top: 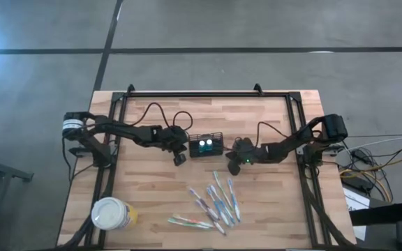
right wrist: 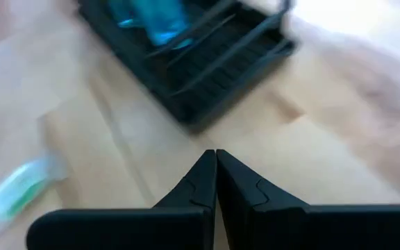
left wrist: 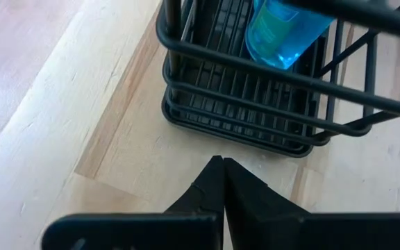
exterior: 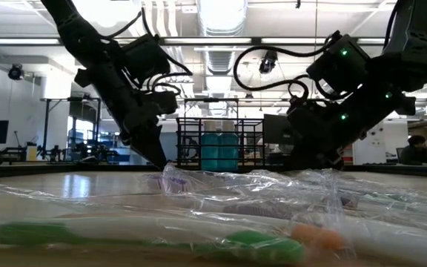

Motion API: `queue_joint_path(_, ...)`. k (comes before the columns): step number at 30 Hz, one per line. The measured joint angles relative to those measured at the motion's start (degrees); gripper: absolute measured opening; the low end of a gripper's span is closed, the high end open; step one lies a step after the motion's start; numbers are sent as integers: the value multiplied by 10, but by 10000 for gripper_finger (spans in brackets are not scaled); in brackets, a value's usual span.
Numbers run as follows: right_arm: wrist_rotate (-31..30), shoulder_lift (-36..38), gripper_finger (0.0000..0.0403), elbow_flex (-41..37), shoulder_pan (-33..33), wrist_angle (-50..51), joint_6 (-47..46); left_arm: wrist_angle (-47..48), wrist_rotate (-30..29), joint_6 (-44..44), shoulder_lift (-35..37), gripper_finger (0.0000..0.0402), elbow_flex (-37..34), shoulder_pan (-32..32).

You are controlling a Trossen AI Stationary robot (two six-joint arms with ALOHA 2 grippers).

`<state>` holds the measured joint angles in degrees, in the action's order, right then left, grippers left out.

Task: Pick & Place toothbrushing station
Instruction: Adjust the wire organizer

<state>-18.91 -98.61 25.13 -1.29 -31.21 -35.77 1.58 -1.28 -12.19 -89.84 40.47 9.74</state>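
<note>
Between both pinched-together tools, left tool (top: pixel 179 159) and right tool (top: pixel 233 166), sits the black wire-mesh caddy (top: pixel 206 146).

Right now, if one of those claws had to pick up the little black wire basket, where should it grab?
Probably the top rim wire of the black wire caddy, from straight above at an end wall. The rails are thin bars with open gaps, so a finger can slip either side. The blue bottles fill the middle. Both the left gripper and the right gripper are shut and would open first.
</note>
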Motion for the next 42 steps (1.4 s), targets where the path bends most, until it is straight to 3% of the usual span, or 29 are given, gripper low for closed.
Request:
queue_joint_path(7,-73,-7,8,24,3,17,42,-6,3,-2,0,3,-4,-1)
queue_joint_path(14,-25,-35,8,52,2,13,56,-24,3,0,0,3,-4,-1)
queue_joint_path(20,-18,-61,9,75,3,10,58,-22,3,7,-1,3,-5,-1)
queue_joint_path(42,22,-56,9,74,-11,8,44,-37,2,17,0,3,-14,21)
